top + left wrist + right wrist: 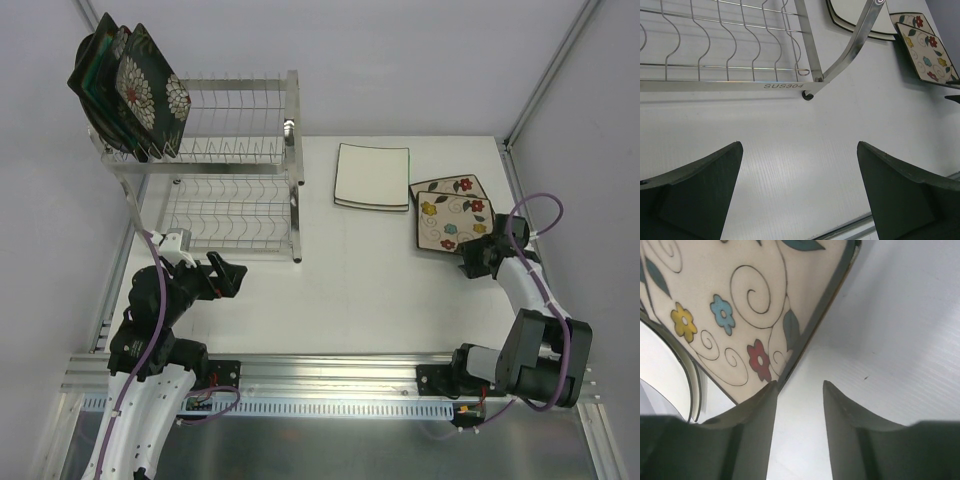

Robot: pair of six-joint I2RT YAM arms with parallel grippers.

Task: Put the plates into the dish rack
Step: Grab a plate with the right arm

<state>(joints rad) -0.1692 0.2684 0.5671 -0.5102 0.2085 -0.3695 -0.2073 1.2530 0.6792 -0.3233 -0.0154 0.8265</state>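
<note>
Table [380, 300] | left end effector [799, 146] agape, empty | right end effector [800, 385] ajar, touching flowered plate [740, 305]

White table [380, 290] bears dish rack [230, 160], white plate [372, 177], flowered plates [450, 215].

Black-and-white arms [150, 345], purple cables [545, 196], dark matte jaws.

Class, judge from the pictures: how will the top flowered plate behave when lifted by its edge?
Probably stiff and breakable: the flowered plate looks like glazed ceramic. Its smooth rim might slip in the right claw. Resting on a second plate, it may slide when pushed.
</note>
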